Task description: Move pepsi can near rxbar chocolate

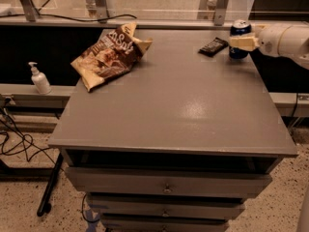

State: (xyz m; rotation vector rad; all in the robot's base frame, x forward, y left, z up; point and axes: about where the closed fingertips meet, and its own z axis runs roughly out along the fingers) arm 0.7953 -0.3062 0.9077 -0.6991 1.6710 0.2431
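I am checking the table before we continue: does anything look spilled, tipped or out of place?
Only the snack bag, crumpled at far left. The pepsi can stands upright in the gripper, beside the rxbar chocolate.

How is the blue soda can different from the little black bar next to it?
The dark blue pepsi can stands upright; the flat black rxbar chocolate lies low. The can is round with a silver top; the bar is rectangular. The white end effector is at the can, not the bar. Both sit at the grey table's same far corner.
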